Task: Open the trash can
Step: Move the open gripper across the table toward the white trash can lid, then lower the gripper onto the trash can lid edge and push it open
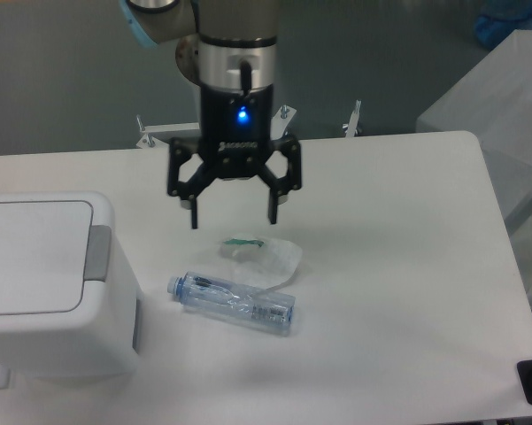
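One wide white worktop [398, 266] fills most of the frame, smooth and matte. At the lower left sits the trash can [49, 292], a boxy white plastic bin with rounded corners; its flat lid is down, and the grey push tab [96, 252] runs along the lid's right edge. My gripper [234, 216] hangs in the upper middle, fingers spread apart and holding nothing, well clear of the bin. I judge this to be the approach: next I need to travel left and come down onto that tab. Below me lie a crinkled clear plastic bottle [232, 302] and a scrap of translucent wrapper [264, 256].
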`<state>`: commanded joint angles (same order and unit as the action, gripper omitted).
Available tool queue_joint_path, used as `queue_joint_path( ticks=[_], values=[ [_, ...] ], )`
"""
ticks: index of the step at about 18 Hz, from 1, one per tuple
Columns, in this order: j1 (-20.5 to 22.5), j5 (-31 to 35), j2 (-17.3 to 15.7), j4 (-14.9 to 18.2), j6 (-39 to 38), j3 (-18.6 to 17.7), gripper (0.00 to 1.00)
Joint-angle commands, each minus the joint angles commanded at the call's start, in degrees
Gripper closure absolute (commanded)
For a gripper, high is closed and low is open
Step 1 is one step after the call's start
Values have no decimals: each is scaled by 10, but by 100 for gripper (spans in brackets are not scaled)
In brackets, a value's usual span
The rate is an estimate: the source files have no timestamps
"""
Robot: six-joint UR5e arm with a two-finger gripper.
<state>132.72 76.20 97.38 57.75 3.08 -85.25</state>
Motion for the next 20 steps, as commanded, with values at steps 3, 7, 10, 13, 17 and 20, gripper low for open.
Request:
queue_joint_path(
  ticks=[3,7,10,13,17,20],
  values=[
    [-20,-3,11,0,-33,3,0],
    [-39,-3,18,0,-53,-2,0],
    [-47,-3,19,0,-63,-3,0],
    [-55,-3,19,0,-67,-11,0],
    [-62,-3,19,0,-67,-16,0],
    [-62,-4,19,0,-68,-18,0]
  ],
)
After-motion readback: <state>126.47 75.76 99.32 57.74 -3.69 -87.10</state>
